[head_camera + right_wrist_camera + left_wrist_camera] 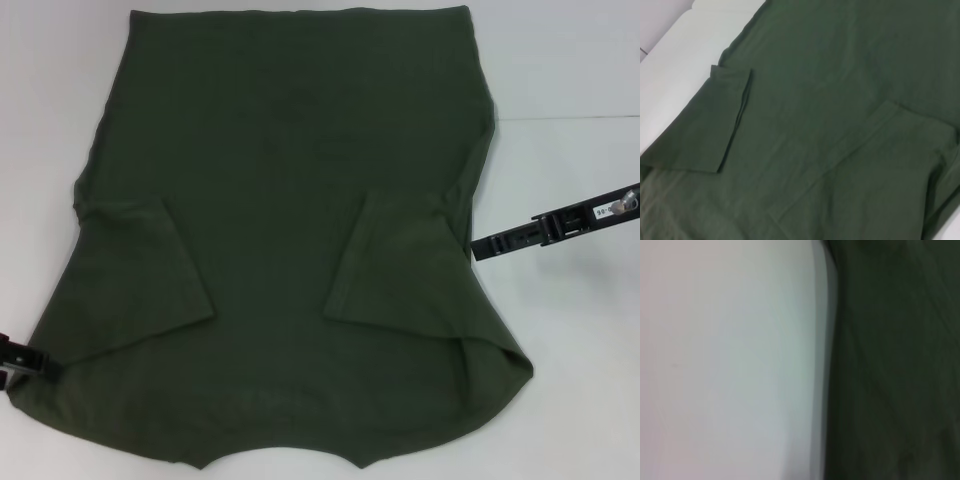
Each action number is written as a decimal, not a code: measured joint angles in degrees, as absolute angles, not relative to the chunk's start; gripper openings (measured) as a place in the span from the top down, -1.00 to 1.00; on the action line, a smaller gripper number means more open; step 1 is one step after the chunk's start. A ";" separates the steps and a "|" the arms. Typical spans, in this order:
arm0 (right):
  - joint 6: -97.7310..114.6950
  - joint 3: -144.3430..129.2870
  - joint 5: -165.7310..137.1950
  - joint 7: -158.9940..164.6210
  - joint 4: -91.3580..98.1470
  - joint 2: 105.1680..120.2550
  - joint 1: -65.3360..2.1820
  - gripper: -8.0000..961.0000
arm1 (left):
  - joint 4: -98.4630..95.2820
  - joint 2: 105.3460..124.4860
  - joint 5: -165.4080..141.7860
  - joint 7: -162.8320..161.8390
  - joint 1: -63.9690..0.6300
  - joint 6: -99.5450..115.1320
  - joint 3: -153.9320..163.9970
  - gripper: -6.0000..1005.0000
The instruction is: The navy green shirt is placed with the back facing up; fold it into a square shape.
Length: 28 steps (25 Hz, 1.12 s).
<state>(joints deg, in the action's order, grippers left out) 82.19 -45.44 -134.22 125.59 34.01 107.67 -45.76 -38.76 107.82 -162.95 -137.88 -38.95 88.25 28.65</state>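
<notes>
Shirt [280, 200] flat on table [570, 60], sleeves folded inward; left tool [22, 358], right tool [500, 243] at side edges, grip state unclear.

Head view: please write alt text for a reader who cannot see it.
A large dark olive-green cloth shirt lies flat on a white table, both short sleeves folded inward onto its body. The black left gripper sits at the shirt's near left edge, and the black right gripper at its right edge.

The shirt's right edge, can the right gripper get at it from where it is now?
Probably yes. The right gripper sits at the shirt's right edge, beside the folded-in sleeve, with only bare table around it and nothing in between.
</notes>
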 joint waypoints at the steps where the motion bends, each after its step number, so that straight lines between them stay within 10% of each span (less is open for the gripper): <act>1: 82.19 -45.44 -134.22 125.59 34.01 107.66 -45.75 -0.97 | -38.62 107.82 -162.95 -137.83 -38.95 88.20 28.65 -0.70; 28: 81.51 -45.44 -134.48 125.51 33.56 107.57 -45.79 -0.97 | -36.85 108.07 -162.54 -137.57 -40.74 89.67 30.47 -0.56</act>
